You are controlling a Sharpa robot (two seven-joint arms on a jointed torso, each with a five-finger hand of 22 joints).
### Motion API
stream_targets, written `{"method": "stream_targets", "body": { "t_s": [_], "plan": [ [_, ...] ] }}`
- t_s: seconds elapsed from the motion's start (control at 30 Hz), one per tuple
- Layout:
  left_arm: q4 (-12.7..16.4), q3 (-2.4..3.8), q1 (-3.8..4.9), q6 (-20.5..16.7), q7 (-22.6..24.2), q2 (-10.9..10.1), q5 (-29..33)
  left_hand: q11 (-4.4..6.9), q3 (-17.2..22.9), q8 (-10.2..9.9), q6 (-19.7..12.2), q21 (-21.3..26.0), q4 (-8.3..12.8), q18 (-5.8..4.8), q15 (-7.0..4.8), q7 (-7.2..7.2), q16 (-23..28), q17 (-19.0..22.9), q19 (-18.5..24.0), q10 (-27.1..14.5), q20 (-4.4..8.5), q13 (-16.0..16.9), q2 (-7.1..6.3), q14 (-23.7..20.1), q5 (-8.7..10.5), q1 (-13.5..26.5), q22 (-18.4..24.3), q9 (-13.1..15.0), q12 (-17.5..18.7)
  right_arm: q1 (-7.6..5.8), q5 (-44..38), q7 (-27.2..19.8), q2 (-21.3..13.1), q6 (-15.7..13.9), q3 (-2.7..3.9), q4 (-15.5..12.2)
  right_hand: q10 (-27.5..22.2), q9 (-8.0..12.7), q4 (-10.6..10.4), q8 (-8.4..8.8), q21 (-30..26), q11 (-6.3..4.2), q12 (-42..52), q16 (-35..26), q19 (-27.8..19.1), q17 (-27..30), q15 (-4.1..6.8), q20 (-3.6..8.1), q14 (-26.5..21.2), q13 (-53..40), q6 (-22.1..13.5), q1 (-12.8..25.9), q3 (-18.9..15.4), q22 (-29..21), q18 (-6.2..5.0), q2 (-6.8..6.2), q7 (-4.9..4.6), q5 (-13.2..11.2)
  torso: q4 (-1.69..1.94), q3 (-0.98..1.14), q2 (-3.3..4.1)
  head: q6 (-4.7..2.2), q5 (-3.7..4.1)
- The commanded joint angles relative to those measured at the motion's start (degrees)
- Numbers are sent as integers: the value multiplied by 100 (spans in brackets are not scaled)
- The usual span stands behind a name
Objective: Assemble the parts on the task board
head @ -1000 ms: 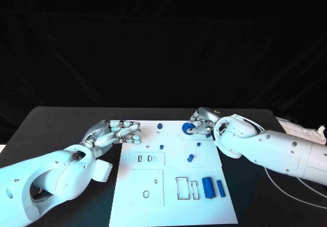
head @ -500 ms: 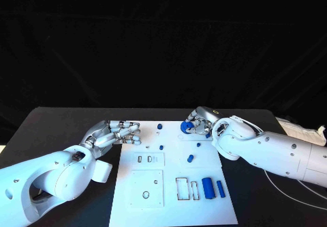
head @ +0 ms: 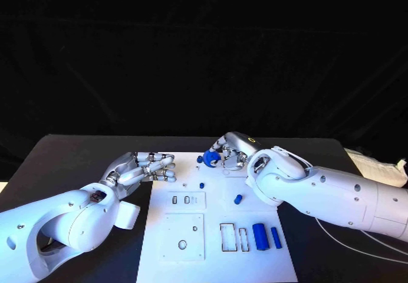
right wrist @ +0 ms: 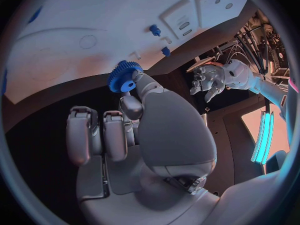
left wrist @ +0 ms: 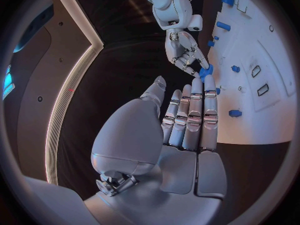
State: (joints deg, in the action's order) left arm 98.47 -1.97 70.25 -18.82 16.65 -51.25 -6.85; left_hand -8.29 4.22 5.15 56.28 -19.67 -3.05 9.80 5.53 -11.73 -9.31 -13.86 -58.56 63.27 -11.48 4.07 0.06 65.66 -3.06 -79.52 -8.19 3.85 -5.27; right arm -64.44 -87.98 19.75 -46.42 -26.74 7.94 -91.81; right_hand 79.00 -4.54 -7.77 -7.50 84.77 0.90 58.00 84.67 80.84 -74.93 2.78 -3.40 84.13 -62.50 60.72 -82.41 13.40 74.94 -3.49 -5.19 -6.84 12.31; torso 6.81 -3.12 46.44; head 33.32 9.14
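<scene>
The white task board (head: 217, 259) lies in the middle of the black table. My right hand (head: 229, 154) hovers over the board's far edge and pinches a blue gear (head: 211, 156) between thumb and finger; the right wrist view shows the gear (right wrist: 124, 77) at the fingertips of that hand (right wrist: 137, 130), above the board (right wrist: 94, 20). My left hand (head: 142, 167) sits at the board's far left corner, holding nothing. In the left wrist view its fingers (left wrist: 190, 120) lie straight and side by side, with the right hand (left wrist: 184, 55) and gear (left wrist: 205, 71) beyond them.
Small blue pegs (head: 199, 158), (head: 201, 185), (head: 238, 198) stand on the board's far half. Two blue cylinders (head: 260, 236), (head: 275, 237) lie near right, beside rectangular slots (head: 228, 236). A white cable (head: 340, 227) and a white bundle (head: 378, 165) lie at the table's right.
My right hand has carried the blue gear leftward along the board's far edge, toward the left hand. The left hand has hardly moved.
</scene>
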Motion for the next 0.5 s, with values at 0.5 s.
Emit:
{"method": "stream_targets", "body": {
  "t_s": [0.5],
  "plan": [
    [-10,1,3,122,37,15,84,-27,-19,-29,43,1,3,56,19,0,30,-10,13,9,-21,-8,-10,1,0,62,8,-8,38,42,-229,41,663,412,-161,470,-11,-138,-33,73,24,15,-44,-26,43,-206,4,-21,345,4,214,138,69,195,64,-5,72,6,15,-1,21,39,-40]
  ]
}}
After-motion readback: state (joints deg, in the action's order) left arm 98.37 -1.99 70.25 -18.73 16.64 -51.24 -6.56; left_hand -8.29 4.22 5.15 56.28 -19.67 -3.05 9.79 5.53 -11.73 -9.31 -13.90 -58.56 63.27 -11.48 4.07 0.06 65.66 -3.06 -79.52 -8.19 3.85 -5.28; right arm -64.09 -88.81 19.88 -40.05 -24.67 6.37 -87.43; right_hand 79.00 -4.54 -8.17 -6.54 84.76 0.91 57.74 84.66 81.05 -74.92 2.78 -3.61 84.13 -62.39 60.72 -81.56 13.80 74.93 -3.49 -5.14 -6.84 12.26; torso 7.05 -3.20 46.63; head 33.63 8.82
